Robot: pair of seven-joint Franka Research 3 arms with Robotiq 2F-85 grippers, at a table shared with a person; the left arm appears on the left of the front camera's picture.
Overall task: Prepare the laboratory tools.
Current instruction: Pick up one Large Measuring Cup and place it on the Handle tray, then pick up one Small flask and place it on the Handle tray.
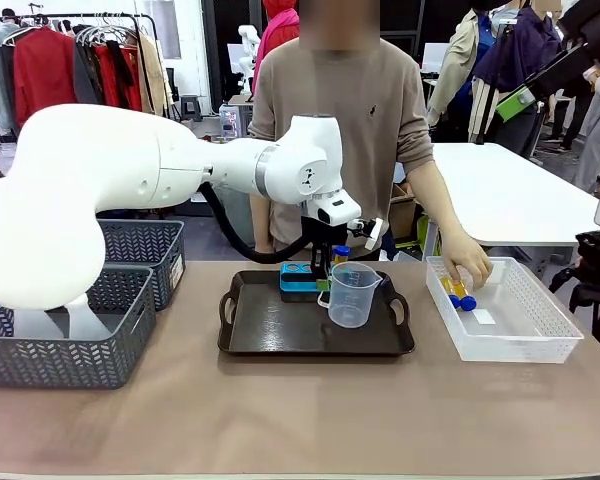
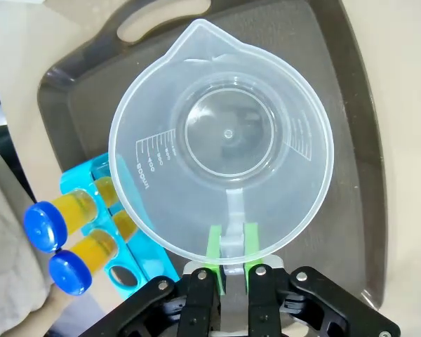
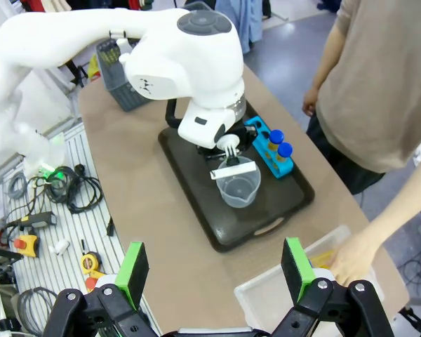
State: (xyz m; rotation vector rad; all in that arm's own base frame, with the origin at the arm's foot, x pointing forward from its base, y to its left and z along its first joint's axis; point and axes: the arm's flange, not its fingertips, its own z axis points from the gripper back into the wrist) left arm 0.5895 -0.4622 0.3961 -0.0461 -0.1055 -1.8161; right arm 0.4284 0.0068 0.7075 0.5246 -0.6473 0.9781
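Note:
A clear measuring beaker (image 1: 350,295) (image 2: 221,144) (image 3: 237,186) stands upright over the middle of the dark brown tray (image 1: 280,340). My left gripper (image 1: 325,292) (image 2: 231,242) is shut on its handle. Whether its base touches the tray I cannot tell. Beside it on the tray sits a blue rack (image 1: 300,278) (image 2: 130,242) (image 3: 266,151) holding two blue-capped tubes (image 2: 56,246) of amber liquid. More such tubes (image 1: 458,295) lie in the white basket (image 1: 520,335) under the person's hand (image 1: 467,268). My right gripper (image 3: 216,270) hangs open high above the table, with nothing between its fingers.
Two grey lattice baskets (image 1: 70,320) stand at the table's left. The person stands behind the tray at the far edge. Bare brown tabletop (image 1: 300,420) runs along the near side.

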